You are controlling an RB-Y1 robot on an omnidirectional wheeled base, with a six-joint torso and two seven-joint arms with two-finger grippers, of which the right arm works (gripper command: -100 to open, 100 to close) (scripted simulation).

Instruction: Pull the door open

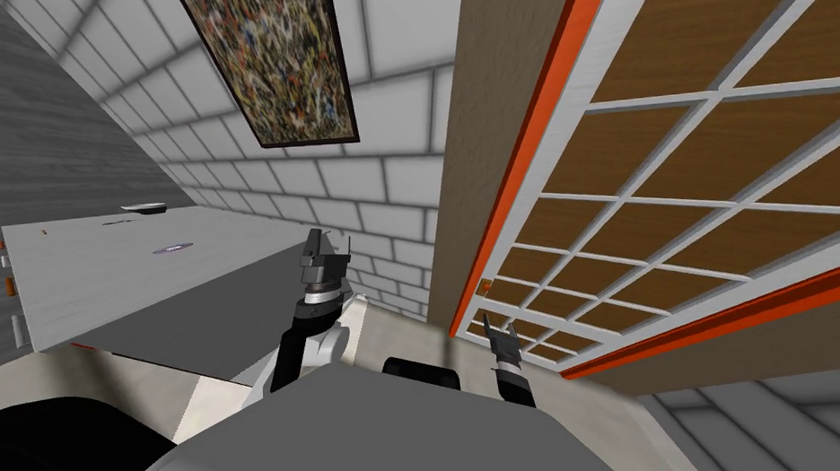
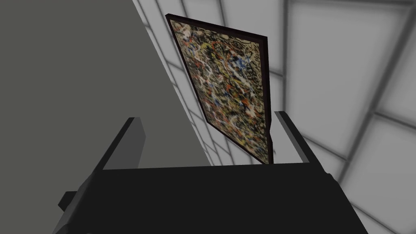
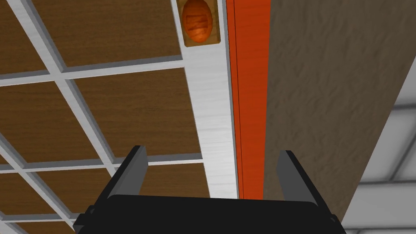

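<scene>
The door (image 1: 675, 161) has brown panels in a white grid and sits in an orange frame (image 1: 531, 151). Its small orange knob (image 1: 486, 286) is near the door's edge by the frame. My right gripper (image 1: 502, 336) is open just short of the door, a little below the knob. In the right wrist view the round orange knob (image 3: 197, 18) on its brown plate lies well ahead of the right gripper (image 3: 211, 170), with nothing between its fingers; the door's white edge strip and the orange frame (image 3: 252, 101) run between them. My left gripper (image 1: 324, 247) is raised, open and empty (image 2: 209, 140).
A pale table (image 1: 142, 279) stands to the left, with a small plate (image 1: 144, 207) at its far side. A brown jamb (image 1: 486, 153) borders the orange frame, with a white brick wall behind it.
</scene>
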